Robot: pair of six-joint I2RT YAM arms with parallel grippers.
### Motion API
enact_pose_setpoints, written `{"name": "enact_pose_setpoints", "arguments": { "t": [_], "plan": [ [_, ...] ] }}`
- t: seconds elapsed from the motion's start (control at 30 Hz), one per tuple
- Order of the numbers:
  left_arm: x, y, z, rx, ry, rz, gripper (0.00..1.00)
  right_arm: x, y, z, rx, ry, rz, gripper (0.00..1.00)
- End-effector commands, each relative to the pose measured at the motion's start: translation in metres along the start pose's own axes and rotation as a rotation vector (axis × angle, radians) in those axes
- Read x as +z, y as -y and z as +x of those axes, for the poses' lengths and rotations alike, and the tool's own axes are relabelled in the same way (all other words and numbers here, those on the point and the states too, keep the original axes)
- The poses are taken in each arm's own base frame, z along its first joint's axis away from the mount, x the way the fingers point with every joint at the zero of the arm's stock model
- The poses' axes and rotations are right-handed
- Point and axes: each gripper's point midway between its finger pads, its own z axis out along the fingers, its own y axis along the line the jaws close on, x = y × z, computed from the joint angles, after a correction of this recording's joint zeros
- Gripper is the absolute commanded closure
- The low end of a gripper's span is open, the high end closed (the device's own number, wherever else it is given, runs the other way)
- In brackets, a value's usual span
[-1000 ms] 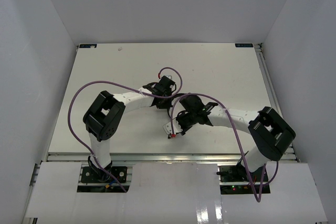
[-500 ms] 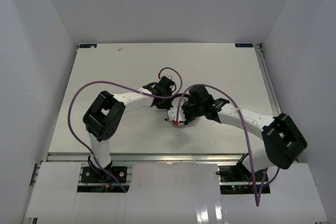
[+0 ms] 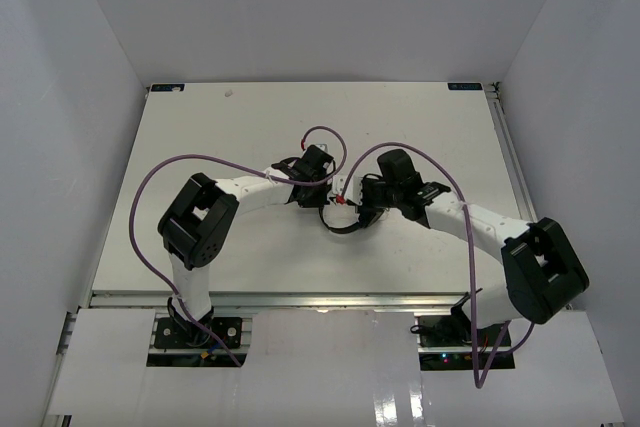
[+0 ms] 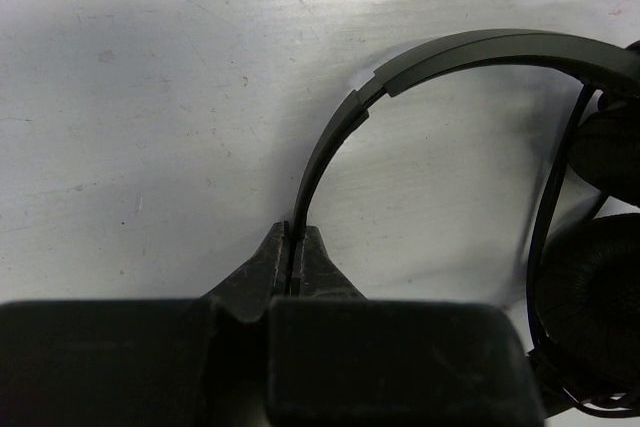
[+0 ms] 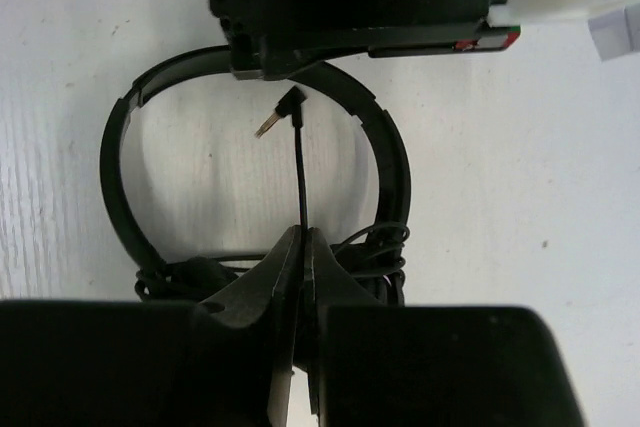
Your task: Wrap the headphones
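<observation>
The black headphones lie on the white table between both arms; in the top view they show as a dark curve. My left gripper is shut on the thin headband, with the two round earcups at the right of that view. My right gripper is shut on the thin black cord, which rises straight to its bent plug inside the headband loop. Several turns of cord lie bunched by the earcups, right of my right fingers. In the top view the grippers sit close together.
Purple robot cables arc over both arms. The white table is walled in by white panels at the left, back and right. A rail runs along the near edge.
My right arm has swung away from the near edge toward the left gripper, carrying the cord end up to the headphones. The left arm has stayed put.
</observation>
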Motion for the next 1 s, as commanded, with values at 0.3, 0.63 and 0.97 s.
{"name": "enact_pose_setpoints", "arguments": {
  "t": [0.3, 0.63, 0.97],
  "plan": [
    [-0.015, 0.011, -0.014, -0.012, 0.034, 0.046, 1.0, 0.004, 0.045, 0.009, 0.29, -0.086, 0.206, 0.92],
    [-0.02, 0.013, -0.019, -0.011, 0.045, 0.049, 1.0, -0.003, 0.033, 0.001, 0.32, -0.05, 0.146, 0.56],
    [-0.035, 0.023, -0.039, -0.014, 0.08, 0.069, 0.88, -0.036, -0.014, -0.019, 0.06, 0.045, -0.04, 0.33]
  ]
}}
